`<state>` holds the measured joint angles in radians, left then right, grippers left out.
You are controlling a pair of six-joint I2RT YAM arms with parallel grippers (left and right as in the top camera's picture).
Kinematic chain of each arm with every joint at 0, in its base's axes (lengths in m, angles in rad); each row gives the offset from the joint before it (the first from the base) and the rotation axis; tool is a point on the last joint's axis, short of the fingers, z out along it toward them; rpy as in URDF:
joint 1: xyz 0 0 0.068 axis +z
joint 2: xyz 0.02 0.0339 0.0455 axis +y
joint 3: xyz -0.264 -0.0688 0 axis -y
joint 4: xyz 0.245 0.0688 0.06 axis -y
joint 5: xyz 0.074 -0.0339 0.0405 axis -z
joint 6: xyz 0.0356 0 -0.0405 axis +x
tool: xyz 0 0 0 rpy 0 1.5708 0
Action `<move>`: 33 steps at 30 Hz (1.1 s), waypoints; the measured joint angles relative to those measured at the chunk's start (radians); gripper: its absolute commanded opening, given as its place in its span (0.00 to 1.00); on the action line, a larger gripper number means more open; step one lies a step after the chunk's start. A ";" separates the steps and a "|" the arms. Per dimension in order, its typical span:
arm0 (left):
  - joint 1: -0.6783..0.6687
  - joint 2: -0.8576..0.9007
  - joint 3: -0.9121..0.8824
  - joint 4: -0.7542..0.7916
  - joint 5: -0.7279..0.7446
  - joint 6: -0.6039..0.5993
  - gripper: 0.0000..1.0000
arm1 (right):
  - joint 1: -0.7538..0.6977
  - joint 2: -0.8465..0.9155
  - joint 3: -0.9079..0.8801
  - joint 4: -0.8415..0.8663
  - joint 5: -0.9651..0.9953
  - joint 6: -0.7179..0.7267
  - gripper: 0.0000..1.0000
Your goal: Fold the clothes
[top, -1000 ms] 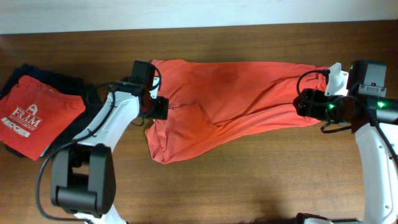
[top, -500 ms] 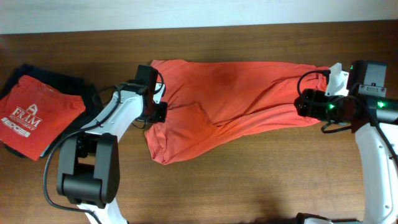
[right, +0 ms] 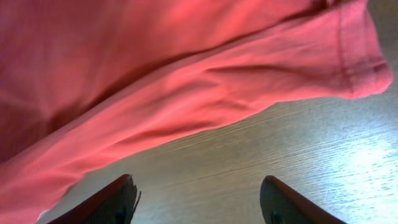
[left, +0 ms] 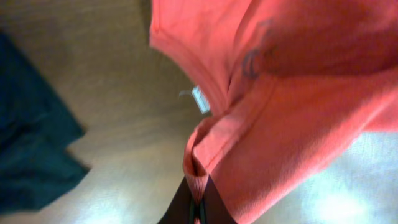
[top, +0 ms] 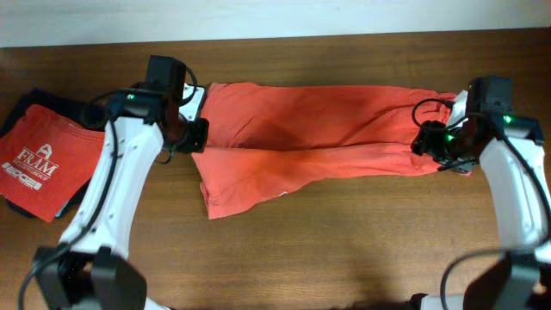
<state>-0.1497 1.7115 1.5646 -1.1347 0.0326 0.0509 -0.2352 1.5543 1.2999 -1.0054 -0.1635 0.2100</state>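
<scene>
1. The T-shirt [top: 310,142] lies on the table [top: 344,258], near the folded FRAM shirt [top: 43,164]. Its long axis runs straight away from that shirt.
2. The left gripper [left: 198,208] is at the end nearer the FRAM shirt and is clenched on a ribbed edge.
3. The right gripper [right: 198,183] is at the end farthest from the FRAM shirt. It is spread and empty, and the cloth lies just ahead of its fingertips.
4. Judgement: the right arm must advance before gripping.

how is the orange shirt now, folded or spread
Partly folded: orange shirt doubled along a lengthwise crease, one corner sticking out; left tool pinches its edge.
</scene>
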 measured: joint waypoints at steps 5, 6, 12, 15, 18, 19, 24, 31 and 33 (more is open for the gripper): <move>0.000 -0.072 0.001 -0.081 -0.103 -0.007 0.01 | -0.088 0.132 0.000 0.051 0.013 0.064 0.72; 0.000 -0.081 0.001 -0.089 -0.116 -0.011 0.01 | -0.109 0.143 0.000 0.062 0.014 0.060 0.72; 0.050 -0.174 0.001 -0.101 -0.163 -0.063 0.01 | -0.182 0.150 0.000 0.113 0.000 0.003 0.71; 0.080 -0.205 0.001 -0.104 -0.182 -0.091 0.00 | -0.183 0.164 0.000 0.111 -0.027 -0.030 0.71; 0.114 -0.224 0.001 -0.104 -0.198 -0.120 0.00 | -0.177 0.198 0.000 0.077 -0.067 -0.061 0.71; 0.122 -0.226 0.001 -0.104 -0.202 -0.124 0.00 | -0.174 0.211 0.000 0.062 -0.075 -0.071 0.71; 0.139 -0.228 0.001 -0.096 -0.218 -0.138 0.01 | -0.155 0.242 0.000 -0.048 -0.108 -0.120 0.72; 0.139 -0.228 0.001 -0.054 -0.224 -0.145 0.01 | -0.108 0.242 -0.004 -0.108 -0.134 -0.143 0.71; 0.139 -0.228 0.001 -0.054 -0.224 -0.146 0.00 | -0.088 0.242 -0.027 -0.055 -0.135 -0.143 0.68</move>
<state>-0.0105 1.4837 1.5654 -1.1889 -0.1917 -0.0952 -0.3233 1.7962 1.2724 -1.0603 -0.2981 0.0673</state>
